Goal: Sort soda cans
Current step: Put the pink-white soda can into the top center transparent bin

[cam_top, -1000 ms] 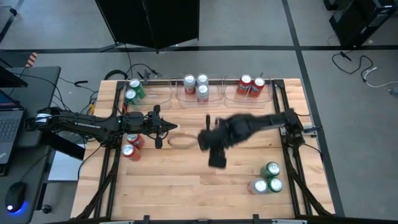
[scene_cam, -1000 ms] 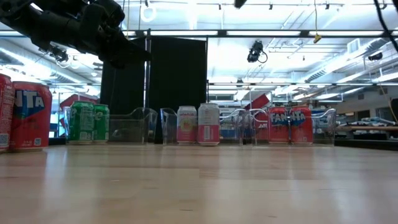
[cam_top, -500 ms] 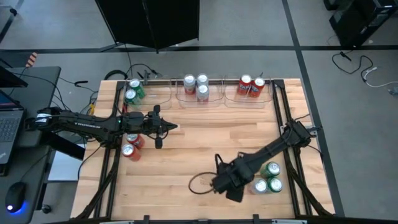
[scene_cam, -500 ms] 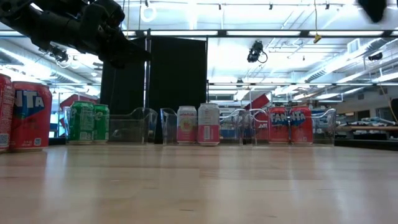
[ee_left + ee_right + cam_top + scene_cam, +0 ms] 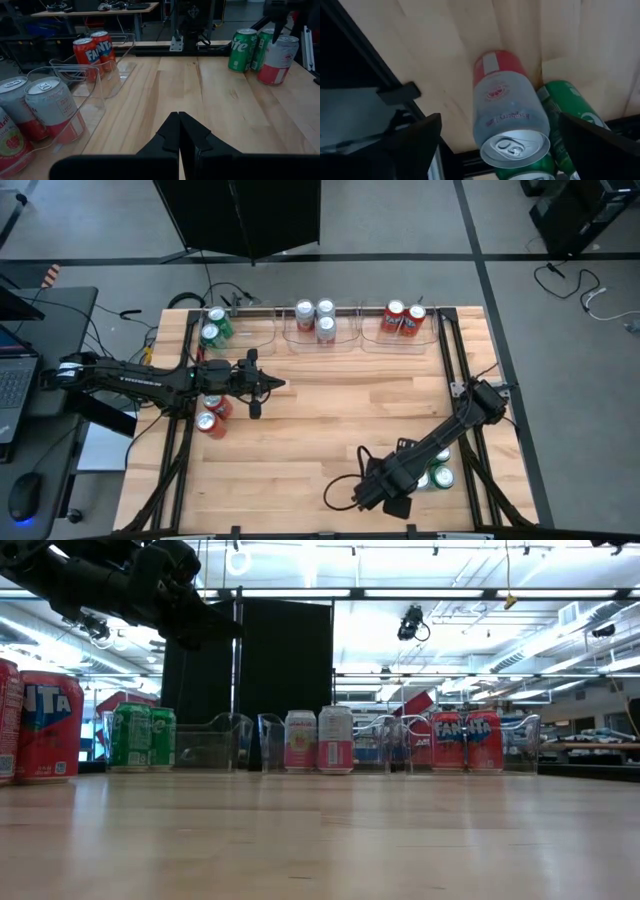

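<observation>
Three clear trays stand along the far edge. They hold green cans [image 5: 213, 326], silver-white cans [image 5: 315, 318] and red cans [image 5: 405, 318]. Two red cans [image 5: 210, 415] stand on the table at the left edge. A group of green and silver-white cans [image 5: 441, 476] stands at the near right corner. My right gripper [image 5: 400, 485] hovers over that group, open. In the right wrist view its fingers [image 5: 415, 140] stand either side of a silver-white can [image 5: 507, 115] without touching it. My left gripper [image 5: 272, 385] waits shut above the table's left middle.
Black frame rails [image 5: 468, 430] run along the table's left and right sides. The right arm's cable [image 5: 340, 495] loops over the near table. Bare wood lies across the table's middle [image 5: 330, 420]. Green cans [image 5: 570, 115] crowd right beside the silver-white one.
My right gripper has swung from the table's middle toward the near right corner, descending over the can group there and opening wider. The left arm and all cans have kept still.
</observation>
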